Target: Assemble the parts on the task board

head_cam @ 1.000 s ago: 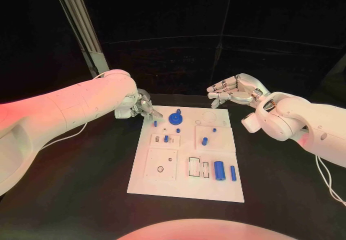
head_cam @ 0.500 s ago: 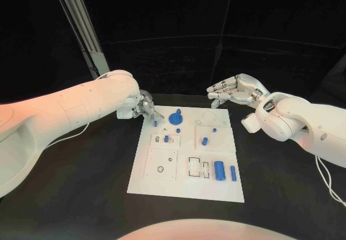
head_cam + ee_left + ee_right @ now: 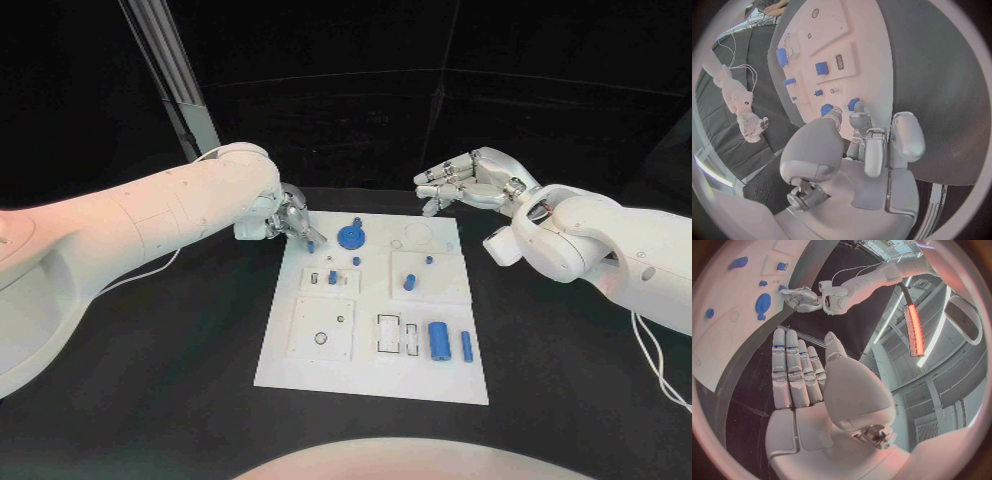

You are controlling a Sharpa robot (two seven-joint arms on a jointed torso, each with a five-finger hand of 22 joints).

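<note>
Board [image 3: 378,375]: lying in the middle of the frame on the black table [image 3: 173,380], long side running away from the robot.
Parts: blue pieces are sitting across the board; a round gear [image 3: 351,238] near the upper edge, two cylinders [image 3: 438,340] at lower right, small pegs between.
Peg [image 3: 309,245]: standing at the board's upper left corner, with the left hand's fingertips right at it.
Left hand [image 3: 286,216]: reaching in from the left, fingers drawn together above the peg; the wrist view is showing the fingertips [image 3: 859,119] near the blue piece [image 3: 854,104], but it is not pinching it yet.
Right hand [image 3: 469,180]: hovering above the board's upper right, fingers apart, holding nothing.
Risk: the pinch may turn out shallow, and the peg may then be tilting and jamming, or slipping out and rolling off the edge.
Second risk: the gear is sitting just beside the peg, and a sideways drift could be knocking it.
</note>
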